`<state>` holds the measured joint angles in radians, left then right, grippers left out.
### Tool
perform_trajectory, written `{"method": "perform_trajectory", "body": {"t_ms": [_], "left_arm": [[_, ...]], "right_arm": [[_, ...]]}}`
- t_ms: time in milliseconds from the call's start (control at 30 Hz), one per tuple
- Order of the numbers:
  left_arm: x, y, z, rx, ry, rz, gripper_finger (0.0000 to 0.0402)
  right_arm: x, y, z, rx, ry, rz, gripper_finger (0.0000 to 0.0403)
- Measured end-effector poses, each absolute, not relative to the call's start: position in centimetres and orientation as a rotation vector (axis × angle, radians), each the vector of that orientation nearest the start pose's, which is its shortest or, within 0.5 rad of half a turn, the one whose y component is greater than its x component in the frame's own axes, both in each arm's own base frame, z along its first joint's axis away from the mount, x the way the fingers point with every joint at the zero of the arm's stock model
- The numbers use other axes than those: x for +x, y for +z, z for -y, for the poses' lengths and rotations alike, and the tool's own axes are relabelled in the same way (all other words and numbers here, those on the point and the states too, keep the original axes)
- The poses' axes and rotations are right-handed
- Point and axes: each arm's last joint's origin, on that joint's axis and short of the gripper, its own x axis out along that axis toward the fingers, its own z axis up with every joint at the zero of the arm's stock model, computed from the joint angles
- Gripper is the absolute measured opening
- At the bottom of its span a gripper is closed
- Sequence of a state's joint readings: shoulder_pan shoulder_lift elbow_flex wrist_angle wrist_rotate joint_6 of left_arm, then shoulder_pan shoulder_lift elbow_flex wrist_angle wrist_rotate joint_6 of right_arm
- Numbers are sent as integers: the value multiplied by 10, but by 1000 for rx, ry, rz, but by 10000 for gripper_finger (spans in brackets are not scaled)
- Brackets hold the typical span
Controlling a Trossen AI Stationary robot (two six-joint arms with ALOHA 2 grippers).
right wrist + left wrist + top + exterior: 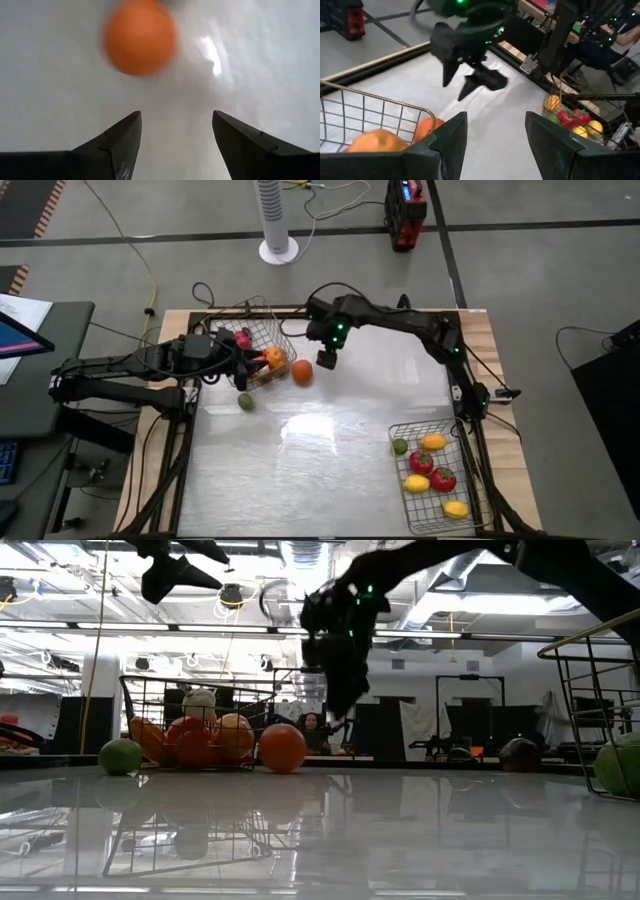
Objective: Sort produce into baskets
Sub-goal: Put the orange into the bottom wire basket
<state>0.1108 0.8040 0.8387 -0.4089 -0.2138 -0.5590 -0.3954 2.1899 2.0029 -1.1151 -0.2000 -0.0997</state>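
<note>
Orange (302,372) sits on the table just outside the basket (262,320), loose. Right gripper (327,360) hovers just beside the orange, fingers spread, empty. Left gripper (492,135) at the basket, spread too. Orange looks light, smooth, round, likely rolls; pinch across its middle.

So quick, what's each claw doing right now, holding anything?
Left gripper: open, empty, above the basket.
Right gripper: open, empty, beside the orange.
</note>
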Motion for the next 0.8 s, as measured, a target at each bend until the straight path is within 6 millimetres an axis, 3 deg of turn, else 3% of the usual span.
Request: {"method": "perform_trajectory", "body": {"t_ms": [167, 367, 600, 700, 800], "left_arm": [[167, 327, -24, -550, 413, -272, 187], [164, 331, -13, -454, 458, -232, 187], [163, 332, -3, -421, 478, -219, 187], [163, 332, -2, -441, 464, -220, 187], [161, 333, -1, -445, 458, -215, 187]], "right_arm": [[429, 247, 141, 329, -31, -1202, 282], [449, 250, 116, 312, -91, -1097, 329], [459, 245, 112, 312, -168, -1002, 356], [453, 235, 112, 324, -182, -1015, 356], [445, 237, 110, 329, -198, -926, 356]]}}
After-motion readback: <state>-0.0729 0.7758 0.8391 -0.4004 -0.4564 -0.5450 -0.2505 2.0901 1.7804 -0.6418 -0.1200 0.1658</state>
